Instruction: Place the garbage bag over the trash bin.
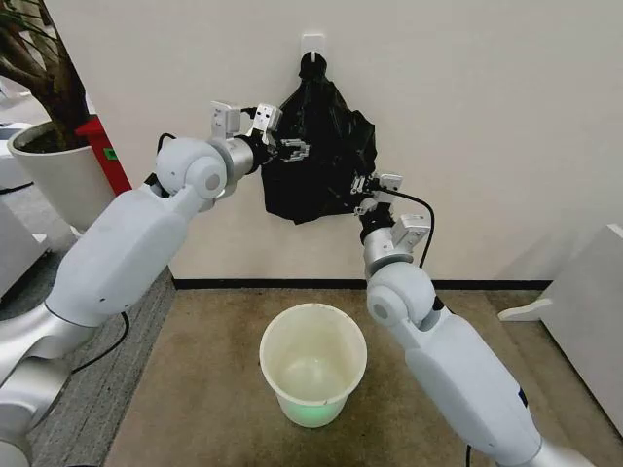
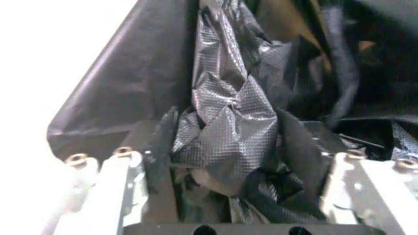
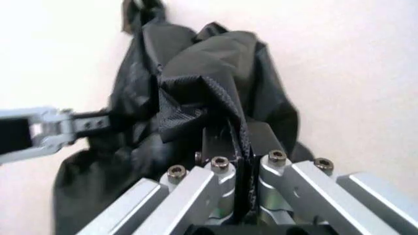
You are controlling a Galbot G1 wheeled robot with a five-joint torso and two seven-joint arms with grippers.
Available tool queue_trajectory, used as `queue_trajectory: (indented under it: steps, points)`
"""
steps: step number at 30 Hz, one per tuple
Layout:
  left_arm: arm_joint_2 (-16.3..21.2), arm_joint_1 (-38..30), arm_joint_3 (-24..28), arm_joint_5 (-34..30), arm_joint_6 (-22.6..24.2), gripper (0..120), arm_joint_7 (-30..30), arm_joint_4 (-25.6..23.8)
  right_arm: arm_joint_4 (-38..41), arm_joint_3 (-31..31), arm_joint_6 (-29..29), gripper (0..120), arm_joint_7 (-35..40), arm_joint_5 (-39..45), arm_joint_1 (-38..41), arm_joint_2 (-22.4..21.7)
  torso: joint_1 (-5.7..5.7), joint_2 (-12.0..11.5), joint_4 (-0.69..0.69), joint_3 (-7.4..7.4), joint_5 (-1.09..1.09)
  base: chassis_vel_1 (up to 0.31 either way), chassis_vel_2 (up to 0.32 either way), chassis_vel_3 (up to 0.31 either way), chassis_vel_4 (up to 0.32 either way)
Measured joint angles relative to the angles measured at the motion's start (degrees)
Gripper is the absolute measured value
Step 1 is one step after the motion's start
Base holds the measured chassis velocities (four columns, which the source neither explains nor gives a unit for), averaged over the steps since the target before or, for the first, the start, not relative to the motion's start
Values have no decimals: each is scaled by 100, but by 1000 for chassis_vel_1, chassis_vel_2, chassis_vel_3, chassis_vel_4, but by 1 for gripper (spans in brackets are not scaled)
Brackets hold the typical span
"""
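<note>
From my head camera I see the garbage bag (image 1: 316,156) hanging against the wall at about twelve o'clock, its knotted top caught on a small white wall hook (image 1: 311,44) and its body bunched and crinkled below. My left gripper (image 1: 292,149) is up at the bag's nine o'clock edge; in the left wrist view its fingers (image 2: 160,161) stand apart with a thick fold of the black plastic (image 2: 228,127) bunched between them, so I read it as spread around the fold, and I cannot tell whether the pads are actually biting it. My right gripper (image 1: 362,187) reaches up to the bag's four o'clock corner; in the right wrist view its fingers (image 3: 219,147) are pressed together with a thin fold of the bag (image 3: 196,88) pinched in the seam between them. The trash bin (image 1: 312,362) sits upright on the brown floor at six o'clock, well below the bag and between my two arms, mouth open. A large white plant pot (image 1: 58,170) stands at ten o'clock beside a red object (image 1: 102,146).
</note>
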Motion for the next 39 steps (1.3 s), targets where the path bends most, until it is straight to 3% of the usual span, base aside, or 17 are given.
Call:
queue_trajectory:
  steps: [2, 3, 5, 17, 28, 34, 36, 39]
  points:
    - [0, 0, 0, 0, 0, 67, 0, 0, 0, 0, 0, 0, 0, 0, 0, 0, 0, 0, 0, 0, 0, 0, 0, 0, 0]
    - [2, 3, -11, 4, -7, 50, -15, 10, 14, 26, 0, 0, -1, 6, -9, 0, 0, 0, 1, 0, 0, 0, 0, 0, 0]
    - [27, 68, -86, 4, -68, 41, -66, 19, 25, 135, 7, 0, -1, 25, -34, 3, 0, 0, 0, 0, 0, 0, 0, 0, 0]
    - [363, 616, -500, -24, -299, 0, -208, -374, 32, 413, 24, 0, -4, 163, -82, 24, 0, 0, 1, 0, 0, 0, 0, 0, 0]
    - [637, 1074, -824, -23, -362, 0, -250, -640, 122, 477, 11, 0, 90, 332, -145, 25, 0, 0, 1, 0, -1, 0, 0, 0, 0]
    - [856, 1389, -968, -319, -371, 0, -248, -1461, 142, 436, -10, 0, 86, 321, -162, 56, 0, 0, 1, 0, -1, 0, 0, 0, 0]
    - [894, 1403, -841, -726, -211, 0, -434, -1862, 143, 393, -17, 0, 86, 297, -156, 76, 0, 0, 2, -1, 2, 0, 0, 0, 0]
    - [839, 1384, -688, -1037, -136, 10, -799, -2038, 156, 354, -28, 0, 86, 278, -165, 90, 0, 0, 1, 0, 0, 0, 0, 0, 0]
